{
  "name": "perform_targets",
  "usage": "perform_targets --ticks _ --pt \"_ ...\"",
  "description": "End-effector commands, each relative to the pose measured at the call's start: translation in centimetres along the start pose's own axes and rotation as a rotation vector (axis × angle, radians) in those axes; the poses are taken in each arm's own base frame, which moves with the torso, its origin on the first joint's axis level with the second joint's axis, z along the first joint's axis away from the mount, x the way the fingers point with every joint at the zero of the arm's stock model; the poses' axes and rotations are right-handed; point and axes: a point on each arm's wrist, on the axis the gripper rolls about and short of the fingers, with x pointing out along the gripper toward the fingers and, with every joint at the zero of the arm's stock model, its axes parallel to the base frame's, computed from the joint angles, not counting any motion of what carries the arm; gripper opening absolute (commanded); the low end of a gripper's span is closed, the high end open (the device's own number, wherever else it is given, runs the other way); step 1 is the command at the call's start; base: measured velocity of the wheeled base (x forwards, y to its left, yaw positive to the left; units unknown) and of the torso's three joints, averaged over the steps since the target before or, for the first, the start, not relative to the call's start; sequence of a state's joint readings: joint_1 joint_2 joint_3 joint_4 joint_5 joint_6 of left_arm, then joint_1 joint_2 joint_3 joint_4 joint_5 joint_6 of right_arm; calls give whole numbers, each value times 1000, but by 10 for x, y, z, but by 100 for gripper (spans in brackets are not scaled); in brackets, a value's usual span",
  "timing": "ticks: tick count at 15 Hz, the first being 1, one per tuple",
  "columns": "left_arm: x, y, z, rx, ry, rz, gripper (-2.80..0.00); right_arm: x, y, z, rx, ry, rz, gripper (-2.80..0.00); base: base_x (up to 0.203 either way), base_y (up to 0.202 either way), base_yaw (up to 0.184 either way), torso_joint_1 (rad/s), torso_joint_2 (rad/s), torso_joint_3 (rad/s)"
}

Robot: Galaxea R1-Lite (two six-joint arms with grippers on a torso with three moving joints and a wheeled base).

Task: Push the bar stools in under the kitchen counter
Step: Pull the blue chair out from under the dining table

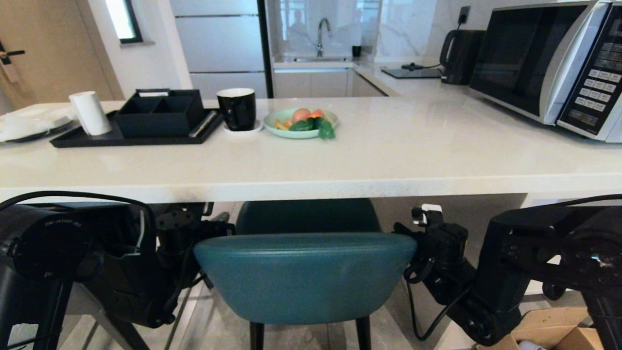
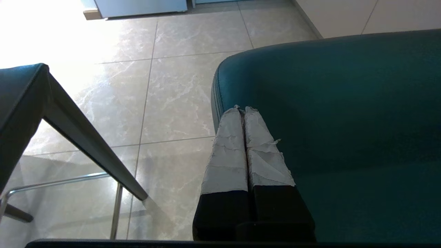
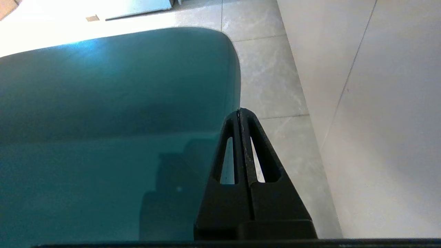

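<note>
I have both arms reaching low and forward under the counter edge, one at each end of the teal stool's (image 1: pixel 305 274) curved back. My left gripper (image 2: pixel 244 110) has its tape-wrapped fingers (image 2: pixel 229 151) pressed together with nothing between them, tips lying at the rounded left end of the teal back; whether they actually touch the upholstery I cannot tell. My right gripper (image 3: pixel 239 112) is likewise pressed flat, black fingers (image 3: pixel 262 162) pinching nothing, tips just beside the right end of the back. Out past the left gripper, away from the teal stool, stands the grey stool (image 2: pixel 20 100), with a tapered dark leg (image 2: pixel 93 148) slanting down and a metal footrest (image 2: pixel 58 181) below; pale marbled floor tiles (image 2: pixel 179 100) lie between it and the gripper. On the outer side of the right gripper rises a white panel (image 3: pixel 372 103), close by. Above both grippers runs the kitchen counter (image 1: pixel 413 160), thick and glossy white, carrying a black tray (image 1: pixel 92 138) with a black organiser (image 1: pixel 158 114) and a white roll (image 1: pixel 91 113), a black mug (image 1: pixel 236 108), a green plate of food (image 1: pixel 301 124) and a microwave (image 1: pixel 554 63). The teal stool sits between the grippers, its seat (image 1: pixel 307 216) already under the counter lip, its smooth rounded back just outside the edge, black legs (image 1: pixel 256 336) below.
</note>
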State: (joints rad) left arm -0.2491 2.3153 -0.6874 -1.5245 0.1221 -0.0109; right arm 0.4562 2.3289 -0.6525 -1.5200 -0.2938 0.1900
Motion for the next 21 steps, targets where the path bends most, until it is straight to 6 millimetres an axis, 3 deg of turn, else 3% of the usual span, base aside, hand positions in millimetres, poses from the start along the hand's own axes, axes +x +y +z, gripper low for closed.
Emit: perform_targets --ticks 1,8,13,21 --pt "-1 -1 -5 2 14 -2 -280 -16 3 5 -5 11 19 -280 0 0 0 0 0 0" --pt "-17 -8 -4 10 46 -21 -280 -20 10 3 -12 14 21 -280 0 0 0 0 0 0" --pt "-24 -31 -2 20 43 -26 -280 -18 10 0 -13 19 19 -280 0 0 0 0 0 0" --pt "-25 -34 -2 22 41 -29 -280 -18 10 2 -11 16 17 -280 -170 0 -4 -1 5 4"
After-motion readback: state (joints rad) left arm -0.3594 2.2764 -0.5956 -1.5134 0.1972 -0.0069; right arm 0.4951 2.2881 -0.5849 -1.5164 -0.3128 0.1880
